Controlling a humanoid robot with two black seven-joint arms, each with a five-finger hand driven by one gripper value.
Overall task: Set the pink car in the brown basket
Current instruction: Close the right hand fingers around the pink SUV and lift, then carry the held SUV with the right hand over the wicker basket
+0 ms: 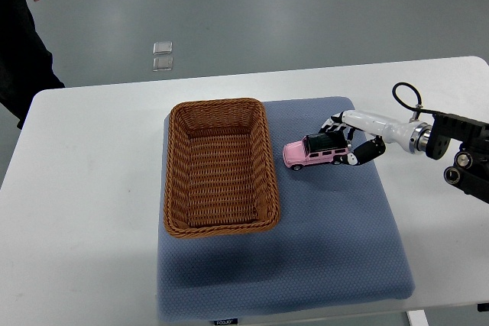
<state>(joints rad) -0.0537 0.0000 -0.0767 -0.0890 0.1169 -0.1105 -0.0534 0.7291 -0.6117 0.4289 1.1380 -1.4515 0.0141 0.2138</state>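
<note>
One right hand [345, 143] pinches your small pink toy car [314, 151] by its rear; loose grip risks dropping it short of the brown woven wicker basket [218, 166].

One pink car [315, 152], one brown basket [219, 167]

The tabletop [92, 188] is plain white. A blue-grey mat [336, 227] with a fine dotted weave covers its middle and near edge. The basket [219, 166] is warm brown wicker, ribbed in rows. The car [313, 152] is pink with a dark roof. The right hand [353, 143] is white with black joints.
</note>
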